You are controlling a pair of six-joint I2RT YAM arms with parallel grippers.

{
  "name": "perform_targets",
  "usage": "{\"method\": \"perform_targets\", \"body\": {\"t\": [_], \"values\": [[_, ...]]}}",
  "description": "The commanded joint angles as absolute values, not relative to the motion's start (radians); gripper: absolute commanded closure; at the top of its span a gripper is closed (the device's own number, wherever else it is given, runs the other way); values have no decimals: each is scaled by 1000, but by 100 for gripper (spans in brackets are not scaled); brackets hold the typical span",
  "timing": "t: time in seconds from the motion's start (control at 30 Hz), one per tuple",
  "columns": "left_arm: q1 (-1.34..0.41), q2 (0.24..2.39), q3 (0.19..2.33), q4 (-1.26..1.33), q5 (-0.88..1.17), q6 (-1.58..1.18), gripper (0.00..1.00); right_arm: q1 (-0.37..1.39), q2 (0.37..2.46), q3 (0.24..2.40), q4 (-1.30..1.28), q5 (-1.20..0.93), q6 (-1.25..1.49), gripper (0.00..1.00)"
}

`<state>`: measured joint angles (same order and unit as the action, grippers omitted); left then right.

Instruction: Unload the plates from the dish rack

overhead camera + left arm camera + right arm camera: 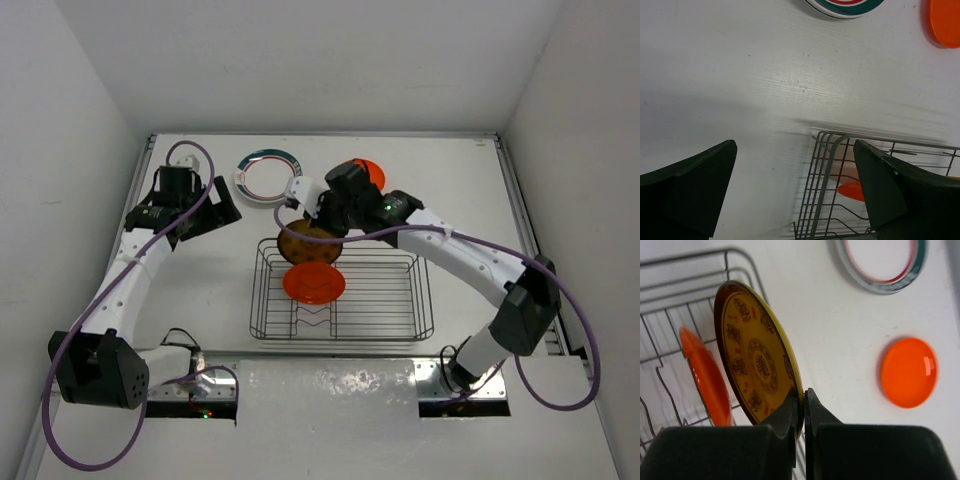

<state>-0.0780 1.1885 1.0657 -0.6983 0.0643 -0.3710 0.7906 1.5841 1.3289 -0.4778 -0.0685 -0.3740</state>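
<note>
While pinching the rim of the gold patterned plate (757, 365) with the right fingers (787, 412), holds it on edge at the dish rack's (380, 290) far rim. Near side of those fingers: orange plate (705, 380) upright in the dividers (660, 375). Far side: teal-ringed plate (880, 260) and second orange plate (909, 371) flat on the counter (740, 75). Wide and gripping nothing, left fingers (880, 185) by a rack corner.

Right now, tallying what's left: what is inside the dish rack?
An orange plate stands in the dish rack; a gold-patterned plate, pinched in the right jaws, leans at its far corner, top edge partly hidden by them.
</note>
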Motion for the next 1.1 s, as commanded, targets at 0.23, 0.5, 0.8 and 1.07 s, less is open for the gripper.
{"method": "perform_targets", "body": {"t": [0.23,0.5,0.8,1.07], "values": [[-78,1170,1071,-663,58,-364,0,589,1615,1689,-554,243,-70,100],[-80,1173,1101,-675,89,-359,0,178,1928,1732,-294,9,751,100],[-69,1173,1158,-738,40,-298,0,115,2289,2052,-406,-58,793,97],[-61,1178,1138,-746,21,-278,0,147,2270,1967,-380,-170,720,51]]}}
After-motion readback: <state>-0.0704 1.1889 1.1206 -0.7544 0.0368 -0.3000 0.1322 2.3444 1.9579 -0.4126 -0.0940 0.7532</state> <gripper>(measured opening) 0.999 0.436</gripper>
